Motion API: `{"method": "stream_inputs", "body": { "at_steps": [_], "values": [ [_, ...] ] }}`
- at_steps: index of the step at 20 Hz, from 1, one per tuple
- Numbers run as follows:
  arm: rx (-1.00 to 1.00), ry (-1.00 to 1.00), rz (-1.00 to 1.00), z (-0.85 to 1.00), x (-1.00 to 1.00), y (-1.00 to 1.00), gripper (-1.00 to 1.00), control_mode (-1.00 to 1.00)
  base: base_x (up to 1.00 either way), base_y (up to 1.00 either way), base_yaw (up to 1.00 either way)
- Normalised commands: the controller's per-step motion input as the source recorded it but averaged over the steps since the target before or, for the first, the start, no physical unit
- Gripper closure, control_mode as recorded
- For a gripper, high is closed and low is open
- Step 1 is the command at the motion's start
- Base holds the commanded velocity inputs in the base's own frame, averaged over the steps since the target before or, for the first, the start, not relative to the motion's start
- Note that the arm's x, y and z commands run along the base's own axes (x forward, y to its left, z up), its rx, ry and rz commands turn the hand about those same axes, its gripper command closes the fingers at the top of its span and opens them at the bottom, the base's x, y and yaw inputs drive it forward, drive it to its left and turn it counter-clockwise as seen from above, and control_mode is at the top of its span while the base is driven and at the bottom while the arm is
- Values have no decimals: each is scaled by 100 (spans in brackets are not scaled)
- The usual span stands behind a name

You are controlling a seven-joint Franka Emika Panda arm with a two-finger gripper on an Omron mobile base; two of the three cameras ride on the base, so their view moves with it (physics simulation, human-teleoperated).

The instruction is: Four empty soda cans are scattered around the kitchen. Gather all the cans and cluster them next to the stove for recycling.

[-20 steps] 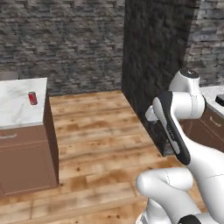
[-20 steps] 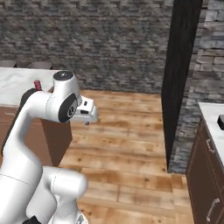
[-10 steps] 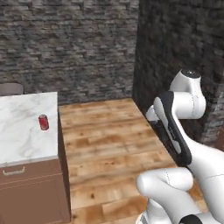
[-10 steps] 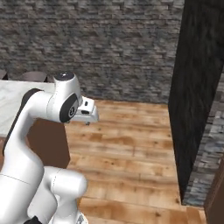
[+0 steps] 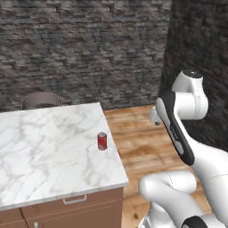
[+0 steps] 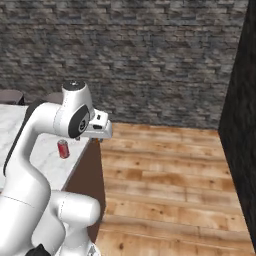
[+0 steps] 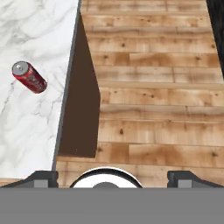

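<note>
Here your red can (image 7: 29,77) stands upright on the marble counter (image 7: 30,131), left of the empty, spread gripper (image 7: 111,177).

Marble surface (image 5: 49,147): left edge cut off in left base view; arm covers much of it in right base view. Red soda can (image 6: 63,149): label too small to read. Pincer (image 7: 112,177): fingertips (image 7: 41,178) barely clear the hand view's bottom. Rounded grey object (image 5: 40,100) behind surface: mostly hidden.
</note>
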Motion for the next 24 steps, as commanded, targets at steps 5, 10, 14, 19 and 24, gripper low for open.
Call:
{"method": "stream_inputs", "body": {
  "at_steps": [5,10,14,19,24],
  "values": [
    [0,0,0,0,0,0,-100,100,-9,100,0],
    [0,0,0,0,0,0,-100,100,-9,100,0],
    [0,0,0,0,0,0,-100,100,-1,100,0],
    [0,0,0,0,0,0,-100,100,0,98,1],
    [0,0,0,0,0,0,-100,100,0,69,5]
  ]
}}
